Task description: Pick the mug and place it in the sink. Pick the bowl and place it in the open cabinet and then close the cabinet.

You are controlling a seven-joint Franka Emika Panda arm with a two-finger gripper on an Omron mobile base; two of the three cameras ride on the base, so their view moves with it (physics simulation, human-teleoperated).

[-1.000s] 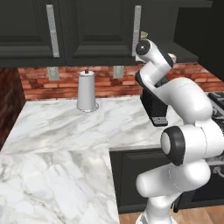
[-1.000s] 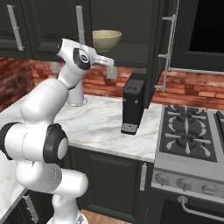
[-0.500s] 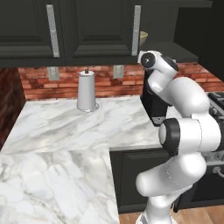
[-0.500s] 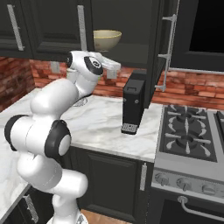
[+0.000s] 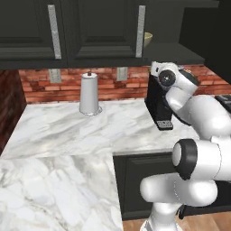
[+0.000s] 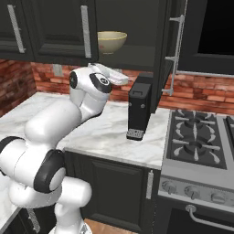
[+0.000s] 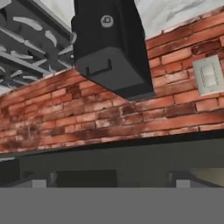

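Observation:
The cream bowl (image 6: 112, 42) sits on the dark shelf of the black upper cabinet (image 6: 137, 55), and its rim peeks past a door edge in the left base view (image 5: 148, 39). The cabinet door (image 6: 162, 50) stands open, its silver handle (image 6: 176, 55) facing the stove side. My gripper (image 6: 122, 79) hangs just below the shelf, left of the open door and apart from the bowl. In the hand view my gripper (image 7: 111, 181) is open, its fingertips (image 7: 39, 181) wide apart with nothing between them. The mug and the sink are out of view.
A black coffee machine (image 6: 138, 109) stands on the marble counter (image 5: 67, 135) right under the open door. A paper towel roll (image 5: 89, 94) stands by the brick wall. The stove (image 6: 201, 141) lies to the right. A wall socket (image 7: 209, 76) sits on the bricks.
The hand has drawn down and to the right, away from the shelf front under the bowl. The bowl stays on the shelf and the jaws stay open.

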